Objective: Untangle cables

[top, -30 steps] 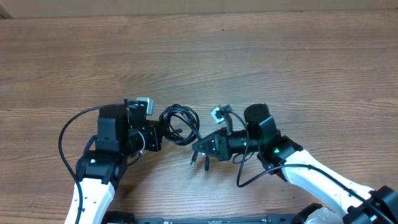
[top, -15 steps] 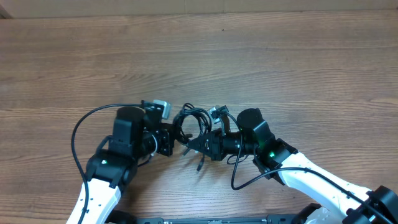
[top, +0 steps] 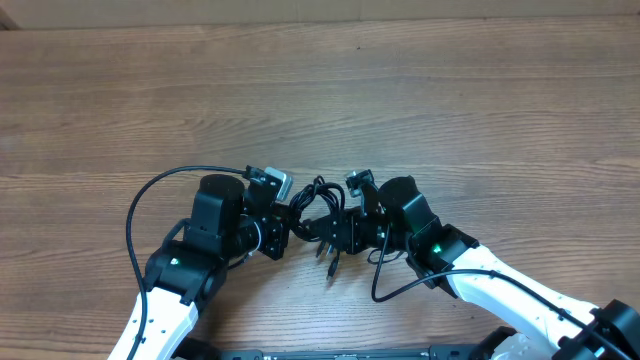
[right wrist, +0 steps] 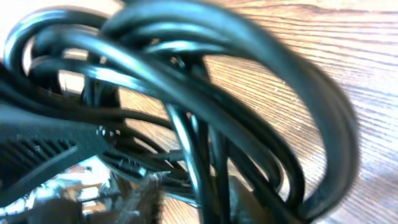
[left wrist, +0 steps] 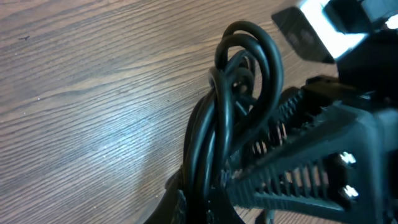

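Note:
The cables (top: pixel 318 200) are a small knot of thin black loops held well above the wooden table, between my two grippers. My left gripper (top: pixel 287 225) is shut on the cables from the left. The left wrist view shows the strands (left wrist: pixel 249 74) clamped at my left gripper (left wrist: pixel 205 202). My right gripper (top: pixel 322 228) meets the bundle from the right, and its ribbed finger (left wrist: pixel 298 155) lies against the loops. In the right wrist view, loops (right wrist: pixel 217 81) fill the frame and strands run between the parted jaws of my right gripper (right wrist: pixel 205 193). A plug end (top: pixel 330 265) dangles below.
The wooden table (top: pixel 450 110) stretches far behind the grippers. A thick black arm cable (top: pixel 140 215) arcs left of the left arm. Another one (top: pixel 385 285) loops under the right wrist. The two gripper heads nearly touch.
The left arm has closed in on the right one. The left one carried the bundle to the right, and the right one moved down a little. The right jaws have parted from shut.

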Robot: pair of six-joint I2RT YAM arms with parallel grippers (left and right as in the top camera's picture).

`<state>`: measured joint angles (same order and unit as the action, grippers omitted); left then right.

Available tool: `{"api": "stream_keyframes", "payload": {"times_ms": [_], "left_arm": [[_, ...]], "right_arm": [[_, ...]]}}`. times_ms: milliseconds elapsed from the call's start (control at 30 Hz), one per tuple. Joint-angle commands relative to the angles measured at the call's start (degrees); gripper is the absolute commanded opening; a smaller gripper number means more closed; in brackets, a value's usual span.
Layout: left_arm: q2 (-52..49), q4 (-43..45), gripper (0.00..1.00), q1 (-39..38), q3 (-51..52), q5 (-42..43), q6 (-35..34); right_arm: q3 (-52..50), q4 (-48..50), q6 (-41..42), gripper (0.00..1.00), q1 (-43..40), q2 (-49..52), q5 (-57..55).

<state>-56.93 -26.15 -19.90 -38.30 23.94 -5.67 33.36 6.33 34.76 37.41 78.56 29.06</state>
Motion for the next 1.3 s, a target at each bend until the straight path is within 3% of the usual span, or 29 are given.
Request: {"api": "stream_keyframes", "payload": {"times_ms": [0, 200, 300, 467, 633, 700, 900, 1067, 1133, 1267], "left_arm": [[0.7, 0.9, 0.04, -0.4, -1.4, 2.5, 2.4], [0.7, 0.6, 0.04, -0.4, -1.4, -0.4, 3.6], [0.7, 0.6, 0.04, -0.4, -1.4, -0.6, 4.8], [0.7, 0.5, 0.04, -0.4, -1.4, -0.6, 8.9], [0.7, 0.5, 0.04, -0.4, -1.4, -0.6, 11.5], [0.7, 0.7, 0.04, -0.4, -1.4, -0.2, 11.5], [0.7, 0.7, 0.04, -0.3, -1.4, 0.1, 8.3], [0.7, 1.2, 0.04, -0.3, -1.4, -0.4, 4.4], [0.7, 1.2, 0.04, -0.3, -1.4, -0.5, 3.7], [0.7, 1.4, 0.04, -0.4, -1.4, 0.6, 3.8]], "right_arm": [[0.1, -0.7, -0.7, 0.53, -1.5, -0.3, -3.3], [0.1, -0.7, -0.7, 0.89, -2.7, -0.5, 1.6], [0.1, -0.7, -0.7, 1.0, -4.2, -1.1, 5.7], [0.1, -0.6, 1.0, 1.0, -8.3, -4.0, 11.1], [0.1, 3.9, 11.8, 1.0, -12.4, -6.3, 11.4], [0.1, 5.6, 11.9, 1.0, -12.9, -6.3, 12.2], [0.1, 1.8, -8.4, 1.0, -12.8, -6.2, 11.5], [0.1, -2.1, -12.2, 0.94, -12.9, -6.2, 11.4], [0.1, -2.4, -9.5, 0.95, -12.9, -6.2, 11.6], [0.1, -1.4, 3.6, 1.0, -12.9, -6.3, 11.6]]}}
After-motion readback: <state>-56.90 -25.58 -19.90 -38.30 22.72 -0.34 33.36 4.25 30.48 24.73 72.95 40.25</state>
